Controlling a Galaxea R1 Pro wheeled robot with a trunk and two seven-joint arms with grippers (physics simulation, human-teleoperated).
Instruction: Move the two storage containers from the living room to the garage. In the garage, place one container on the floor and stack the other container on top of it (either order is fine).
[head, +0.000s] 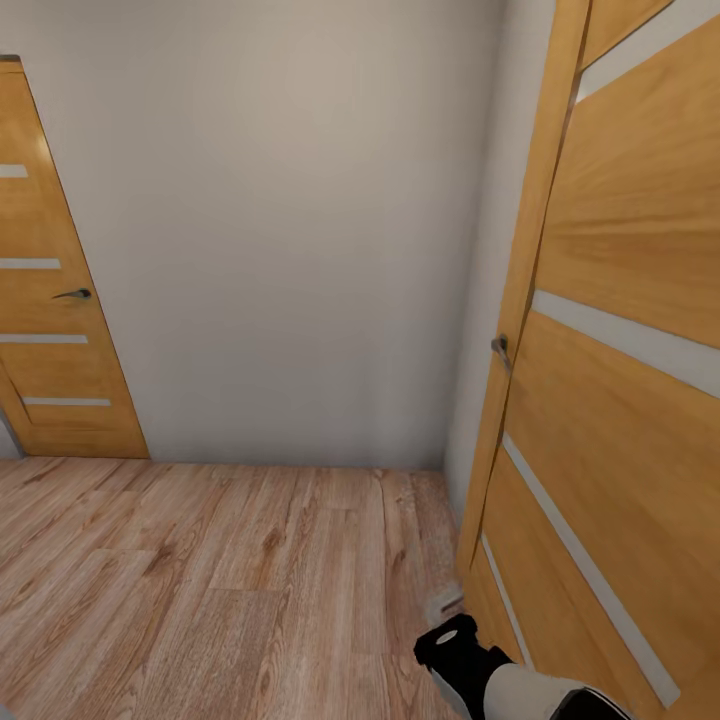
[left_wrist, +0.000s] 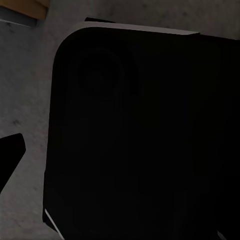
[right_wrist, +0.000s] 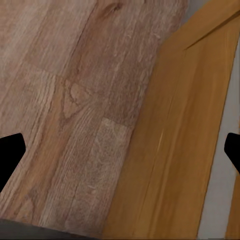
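Transit step: steer clear of the closed door (head: 620, 330) at 3 o'clock. Right gripper (right_wrist: 120, 150) jaws wide, empty, over wood floor (head: 200, 570). Left jaws: cannot tell.

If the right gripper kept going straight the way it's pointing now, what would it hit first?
Probably the light wood-plank floor, right beside the orange-brown wooden door. The right gripper points at that edge with open fingers and nothing between; depth is unclear.

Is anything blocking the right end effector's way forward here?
Yes: a closed wooden door stands close on the robot's right, beside the right end effector, and a grey wall closes the wood floor ahead.
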